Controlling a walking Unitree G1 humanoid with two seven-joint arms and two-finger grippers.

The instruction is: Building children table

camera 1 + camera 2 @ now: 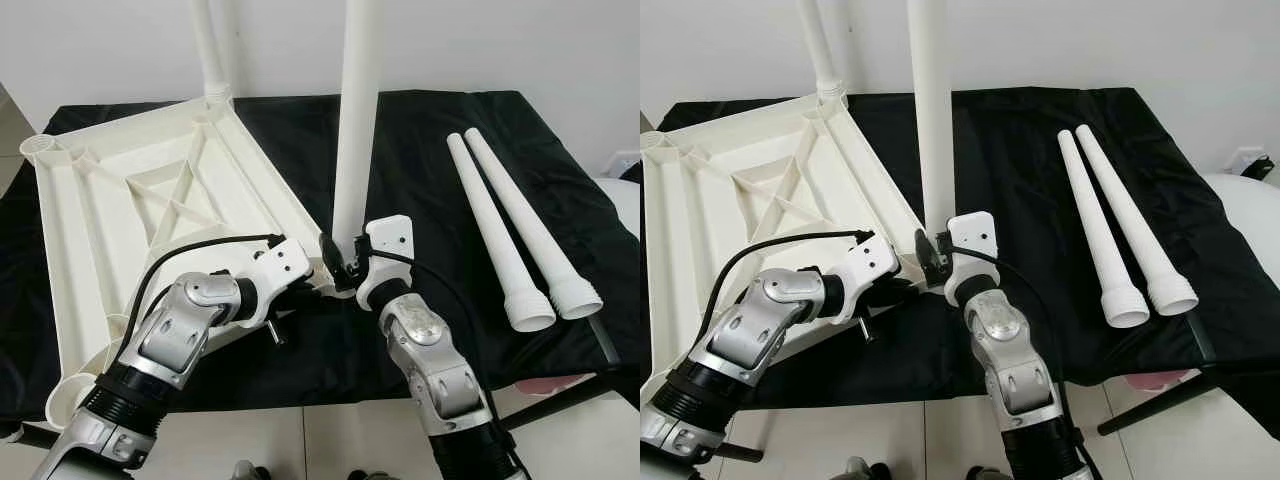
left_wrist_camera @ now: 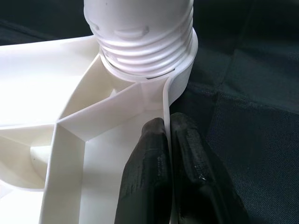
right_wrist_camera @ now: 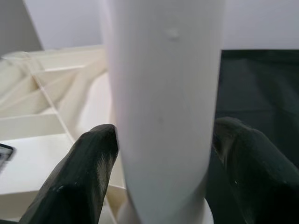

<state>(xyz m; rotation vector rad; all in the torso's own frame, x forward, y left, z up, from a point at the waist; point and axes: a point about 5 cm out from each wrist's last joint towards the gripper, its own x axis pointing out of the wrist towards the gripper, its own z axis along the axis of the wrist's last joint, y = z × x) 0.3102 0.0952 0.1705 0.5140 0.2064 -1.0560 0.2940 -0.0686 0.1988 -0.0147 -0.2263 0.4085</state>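
The white children's table top [image 1: 120,190] lies upside down on a black cloth. One white leg [image 1: 208,50] stands in its far corner socket. A second leg [image 1: 355,120] stands upright at the near right corner, its threaded end [image 2: 142,37] in the socket. My right gripper [image 1: 342,262] is shut on this leg low down, one finger [image 3: 88,158] on each side of the tube [image 3: 163,93]. My left gripper [image 2: 167,128] is shut on the top's thin rim [image 2: 165,98], just beside that socket. Two loose legs [image 1: 495,230] [image 1: 535,225] lie side by side to the right.
The black cloth [image 1: 420,150] covers the whole work surface, whose front edge runs just under my arms. Pale floor tiles [image 1: 330,440] show below. A white wall [image 1: 480,40] stands behind. A white rounded object [image 1: 622,195] sits at the far right.
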